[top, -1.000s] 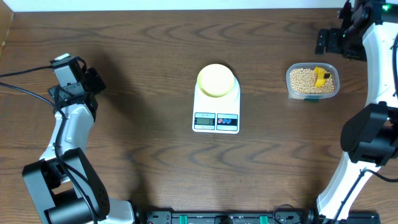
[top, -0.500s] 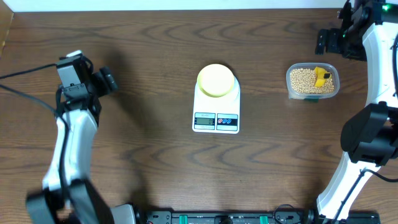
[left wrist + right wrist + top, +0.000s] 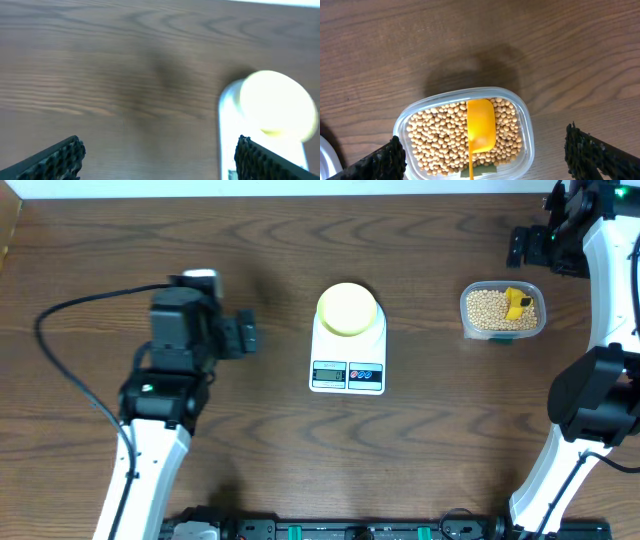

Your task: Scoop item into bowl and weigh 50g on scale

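Left end effector point(image 3: 243, 336) gapes empty left of the scale point(image 3: 347, 350), right end effector point(image 3: 522, 246) equally released far right of it; a clumsy reach could shove the bowl point(image 3: 348, 309) off.

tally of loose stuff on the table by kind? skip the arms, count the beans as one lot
scale: 1
bowl: 1
clear tub: 1
orange scoop: 1
beans, one lot in the tub: 1
Total: 5
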Available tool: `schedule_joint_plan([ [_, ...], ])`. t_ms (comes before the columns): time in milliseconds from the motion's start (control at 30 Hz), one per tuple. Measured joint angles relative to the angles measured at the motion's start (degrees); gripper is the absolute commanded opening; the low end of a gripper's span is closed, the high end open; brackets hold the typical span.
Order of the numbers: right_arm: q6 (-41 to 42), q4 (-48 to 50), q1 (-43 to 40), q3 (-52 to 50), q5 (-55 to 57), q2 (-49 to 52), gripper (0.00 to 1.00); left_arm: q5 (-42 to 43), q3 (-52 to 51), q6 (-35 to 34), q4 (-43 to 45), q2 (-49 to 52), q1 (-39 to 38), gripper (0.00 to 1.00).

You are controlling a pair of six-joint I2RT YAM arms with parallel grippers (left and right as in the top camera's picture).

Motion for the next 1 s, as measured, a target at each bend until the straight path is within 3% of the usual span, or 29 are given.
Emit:
schedule_joint_plan([
  [167, 0.0, 0.0, 0.0, 0.0, 0.0, 0.0, 0.99, 0.7, 0.0, -1.0, -0.9, 1.2, -6.0, 0.98],
  [567, 0.0, 0.0, 0.0, 0.0, 0.0, 0.0, 0.99, 0.8, 3.9, -3.0, -6.7, 7.0, -11.7, 0.98],
  [1000, 0.0, 0.0, 0.0, 0.0, 0.0, 0.0, 0.99, 3.8, 4.0, -1.4, -13.5, 14.6, -23.7, 0.98],
])
